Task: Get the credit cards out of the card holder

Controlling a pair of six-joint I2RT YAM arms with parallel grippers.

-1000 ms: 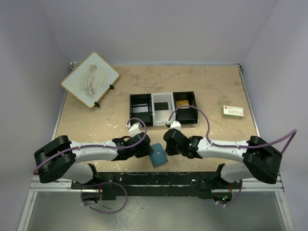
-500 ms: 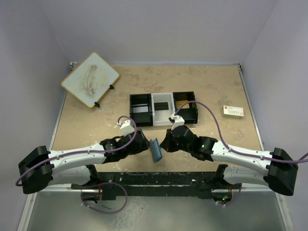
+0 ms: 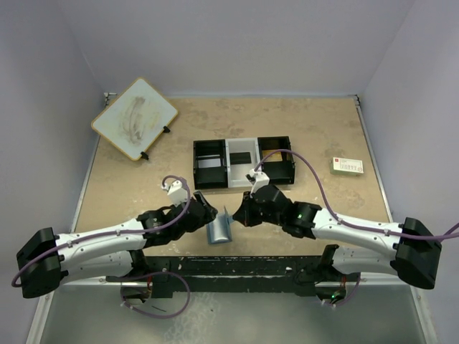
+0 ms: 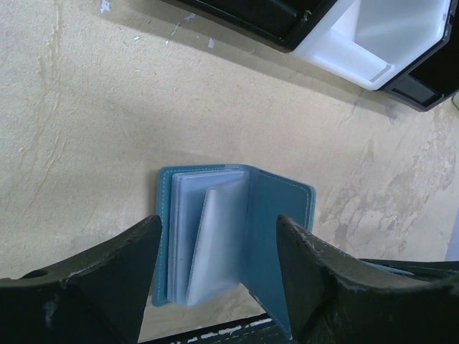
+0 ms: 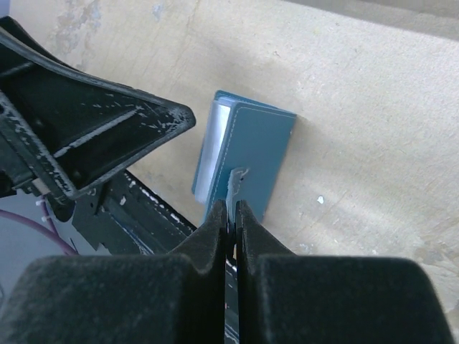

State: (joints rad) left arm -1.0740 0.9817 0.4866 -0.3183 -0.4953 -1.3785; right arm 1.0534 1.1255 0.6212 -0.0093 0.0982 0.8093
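top external: card holder [image 3: 219, 231] lies open at the near edge of the worktop [image 3: 323, 129], centre, between the two arms.
left jaws: spread wide, just left of the holder. Can't tell if they touch it.
right jaws: closed from the right, pinching the small tab on the holder's blue cover.
holder state: left half lies flat on the worktop, right cover is tilted up. Clear sleeves are fanned inside, one standing partly up.
cards: can't tell whether the sleeves hold any.
tray [image 3: 244, 142]: black-and-white, three compartments, just beyond the arms and apart from the holder.
other: white printed box [image 3: 347, 166] at right. Tilted board [image 3: 134, 118] in the far-left corner.
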